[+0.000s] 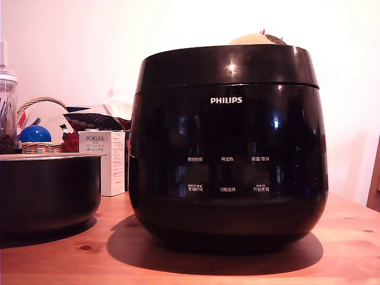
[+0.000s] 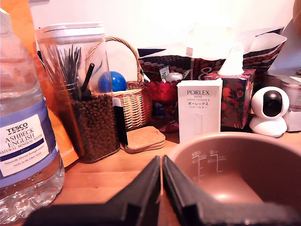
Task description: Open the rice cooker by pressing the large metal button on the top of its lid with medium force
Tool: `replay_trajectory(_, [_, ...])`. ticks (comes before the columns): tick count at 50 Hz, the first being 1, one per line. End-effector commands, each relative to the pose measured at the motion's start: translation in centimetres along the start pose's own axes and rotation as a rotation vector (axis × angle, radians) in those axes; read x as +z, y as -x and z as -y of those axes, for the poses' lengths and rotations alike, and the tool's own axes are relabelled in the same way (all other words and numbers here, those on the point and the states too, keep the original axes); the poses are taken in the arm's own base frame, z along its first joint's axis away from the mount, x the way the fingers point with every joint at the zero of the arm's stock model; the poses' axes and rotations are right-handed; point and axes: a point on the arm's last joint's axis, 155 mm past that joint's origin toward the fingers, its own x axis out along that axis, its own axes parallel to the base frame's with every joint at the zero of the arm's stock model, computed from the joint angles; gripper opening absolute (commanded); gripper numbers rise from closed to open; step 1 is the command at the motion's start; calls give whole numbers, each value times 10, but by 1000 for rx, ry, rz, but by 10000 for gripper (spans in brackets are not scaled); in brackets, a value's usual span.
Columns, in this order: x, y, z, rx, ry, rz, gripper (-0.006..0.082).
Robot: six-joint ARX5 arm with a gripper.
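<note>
The rice cooker (image 1: pixel 228 148) sits on the wooden table (image 1: pixel 350 237) with its lid (image 1: pixel 228 68) down. The gripper (image 2: pixel 161 162) is low by the empty pot (image 2: pixel 235 165), fingers pressed together, holding nothing. I think pressing hasn't begun; it must rise above the lid's button

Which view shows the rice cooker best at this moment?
The exterior view: the rice cooker fills the frame head-on, lid closed, logo and labels legible. The wrist view shows none of it, only the shut gripper over an open pot and shelf clutter.
</note>
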Motion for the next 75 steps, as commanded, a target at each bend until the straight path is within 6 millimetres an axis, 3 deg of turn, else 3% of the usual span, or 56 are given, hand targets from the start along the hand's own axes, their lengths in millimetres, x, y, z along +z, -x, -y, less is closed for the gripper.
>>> replay_trajectory(1, [-3,0,18,-113,90,27,-19])
replay_trajectory(15, [0,0,20,-122,91,37,-19])
replay_trajectory(21, [21,2,24,-151,162,112,-19])
replay_trajectory(28, [42,13,52,-321,284,118,-19])
replay_trajectory(33, [49,33,92,-555,346,45,-19])
replay_trajectory(39, [58,62,126,-771,346,-21,-19])
replay_trajectory(47, [65,89,152,-957,427,-164,-19])
replay_trajectory(53, [71,98,164,-1052,441,-241,-19])
replay_trajectory(63, [82,92,180,-1143,372,-292,-19])
replay_trajectory(75, [98,63,204,-1198,200,-248,-19])
